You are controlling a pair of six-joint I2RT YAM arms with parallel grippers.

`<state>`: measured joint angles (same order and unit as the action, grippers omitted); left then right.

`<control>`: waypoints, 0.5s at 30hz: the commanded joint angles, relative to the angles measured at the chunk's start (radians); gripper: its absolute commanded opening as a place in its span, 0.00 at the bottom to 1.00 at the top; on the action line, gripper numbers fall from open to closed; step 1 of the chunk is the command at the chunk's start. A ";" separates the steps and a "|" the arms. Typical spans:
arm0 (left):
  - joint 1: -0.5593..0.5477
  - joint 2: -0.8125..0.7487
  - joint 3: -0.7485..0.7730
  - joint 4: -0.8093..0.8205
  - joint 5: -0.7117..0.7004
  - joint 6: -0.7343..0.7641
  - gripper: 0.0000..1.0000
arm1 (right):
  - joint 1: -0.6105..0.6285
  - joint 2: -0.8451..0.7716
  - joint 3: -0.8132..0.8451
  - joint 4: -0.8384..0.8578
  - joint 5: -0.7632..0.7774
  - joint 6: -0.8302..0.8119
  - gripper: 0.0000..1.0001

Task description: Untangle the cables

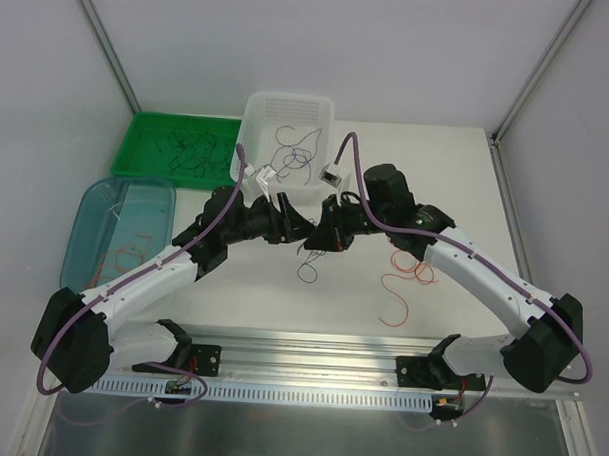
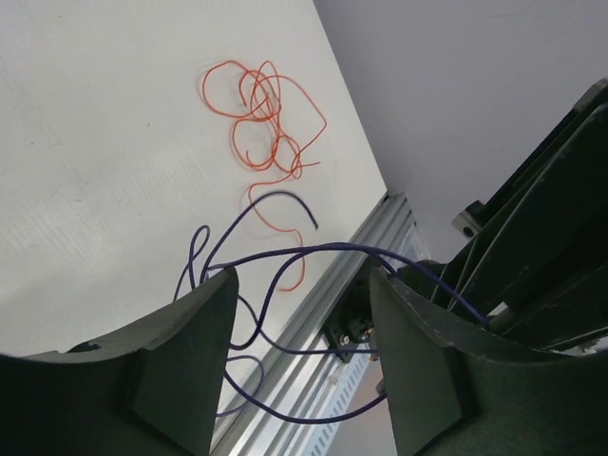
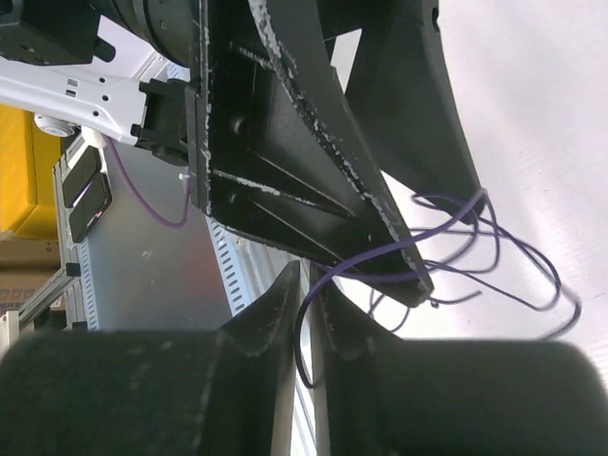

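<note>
Your left gripper (image 2: 302, 285) is standing open, fingers well apart, and the purple cable (image 2: 313, 247) is arching across the gap, draping over one finger without being pinched. Your right gripper (image 3: 306, 285) is pinching that same purple cable, its fingers closed to a sliver with the strand running out between the tips. The two grippers are meeting tip to tip over the middle of the table (image 1: 281, 317), with loops of the purple cable hanging below them. A red cable (image 1: 403, 281) is lying loose on the table beside your right arm. More cables (image 1: 292, 153) are sitting in the white basket (image 1: 289, 97), others in the green tray (image 1: 137, 147) and the blue bin (image 1: 95, 221).
</note>
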<state>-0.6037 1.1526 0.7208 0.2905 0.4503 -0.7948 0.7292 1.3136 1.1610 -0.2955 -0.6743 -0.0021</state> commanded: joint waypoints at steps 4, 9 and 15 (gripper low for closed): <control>-0.037 0.016 0.008 0.139 -0.061 -0.063 0.40 | 0.022 -0.024 0.031 0.012 -0.018 -0.024 0.14; -0.050 0.025 0.002 0.167 -0.088 -0.080 0.00 | 0.027 -0.036 0.042 -0.037 0.010 -0.032 0.21; -0.050 0.018 -0.006 0.174 -0.104 -0.081 0.00 | 0.026 -0.080 0.037 -0.135 0.125 -0.047 0.19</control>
<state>-0.6426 1.1782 0.7204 0.3977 0.3729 -0.8726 0.7506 1.2972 1.1622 -0.3798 -0.6151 -0.0216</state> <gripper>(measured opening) 0.003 0.197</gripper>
